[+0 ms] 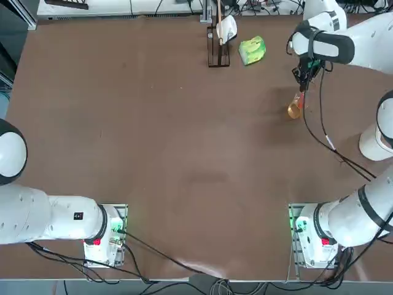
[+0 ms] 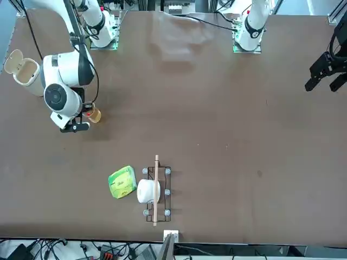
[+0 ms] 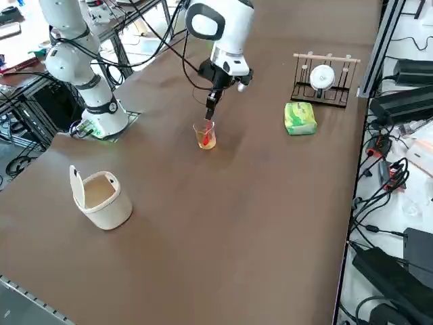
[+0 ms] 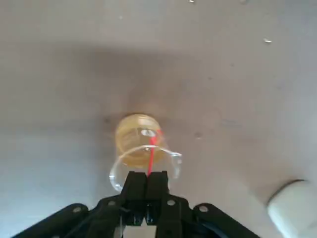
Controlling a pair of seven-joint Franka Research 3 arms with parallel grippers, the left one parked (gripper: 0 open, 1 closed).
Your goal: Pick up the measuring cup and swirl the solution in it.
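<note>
The measuring cup [image 1: 294, 110] [image 2: 93, 115] [image 3: 205, 136] [image 4: 140, 143] is a small clear glass vessel, and it appears to stand on the brown table at the far right. The orange solution [image 4: 134, 136] fills its lower part. A thin red rod [image 4: 152, 150] [image 3: 206, 137] slants down into the liquid. Directly above the cup's rim is my right gripper [image 1: 301, 83] [image 2: 85, 112] [image 3: 210, 110] [image 4: 147, 179]. Its fingers are pressed together on the rod's upper end and do not hold the glass itself.
A white lidded cup [image 1: 373, 144] [image 2: 25, 70] [image 3: 102, 200] [image 4: 293, 206] stands near the table's right edge, nearer the bases than the glass. A green lumpy object [image 1: 252, 50] [image 2: 122, 182] [image 3: 300, 118] and a dark rack [image 1: 217, 56] [image 2: 165, 213] [image 3: 323, 97] sit at the far edge.
</note>
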